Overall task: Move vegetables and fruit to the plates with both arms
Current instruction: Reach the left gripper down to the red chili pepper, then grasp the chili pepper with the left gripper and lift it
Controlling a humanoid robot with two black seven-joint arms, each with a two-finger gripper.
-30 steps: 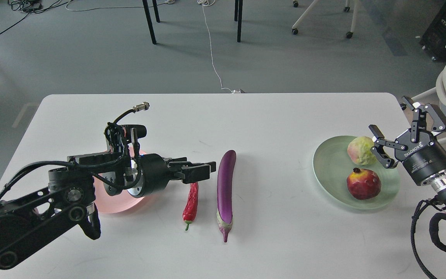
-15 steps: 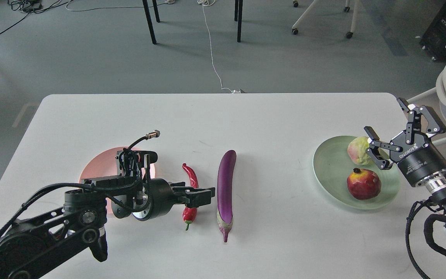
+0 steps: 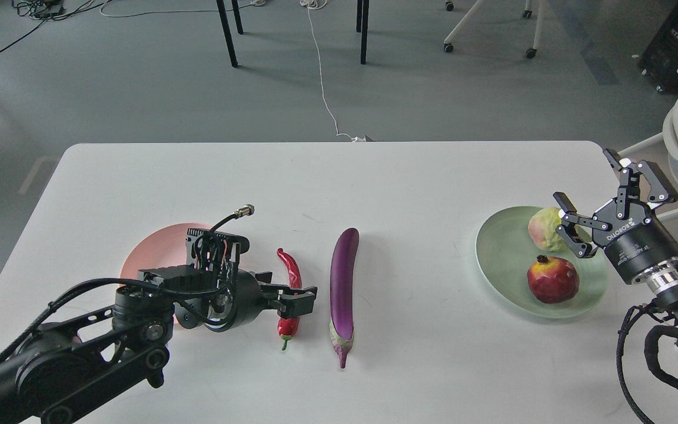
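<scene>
The red chili pepper [image 3: 289, 268] and the purple eggplant [image 3: 344, 288] lie side by side at the table's middle. My left gripper [image 3: 296, 299] is low over the chili's middle and covers it; its fingers look open. The pale pink plate [image 3: 146, 259] lies just left of the chili, partly hidden by my left arm. The pomegranate [image 3: 552, 280] and the yellow-green fruit [image 3: 544, 228] rest on the pale green plate [image 3: 504, 259] at the right. My right gripper [image 3: 585, 179] is open and empty, one finger beside the yellow-green fruit.
The white table [image 3: 409, 176] has rounded corners, and its far edge lies beyond the plates. Chair and table legs, a white cable and a white seat stand on the grey floor beyond and to the right.
My left gripper has dropped and come toward me, from above the chili's top down over its middle, uncovering more of the pink plate. My right gripper has barely moved.
</scene>
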